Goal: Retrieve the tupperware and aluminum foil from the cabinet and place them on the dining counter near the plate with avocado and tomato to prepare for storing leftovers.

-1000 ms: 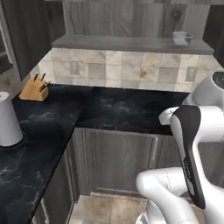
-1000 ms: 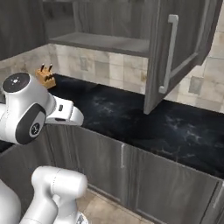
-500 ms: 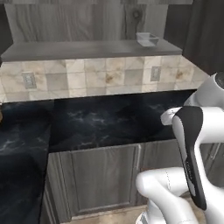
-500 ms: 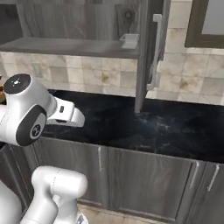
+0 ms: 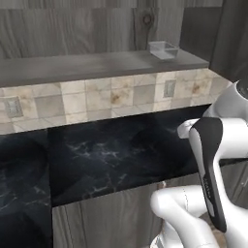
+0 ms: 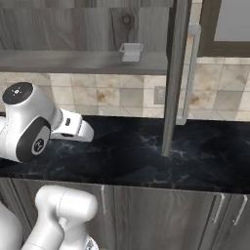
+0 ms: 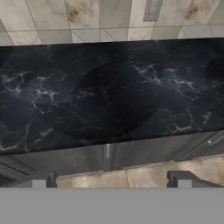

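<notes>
Wood-grain cabinet (image 5: 87,29), clear square tupperware (image 5: 163,50)

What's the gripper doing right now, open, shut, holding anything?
Gripper: open and empty, fingertips spread wide, pointing down at the black counter's front edge.

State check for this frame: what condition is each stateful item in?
tupperware: upright on the shelf board, empty as far as visible, untouched.
cabinet: open, its door swung out edge-on in the right base view.
hand: open, holding nothing, facing the black counter.
</notes>
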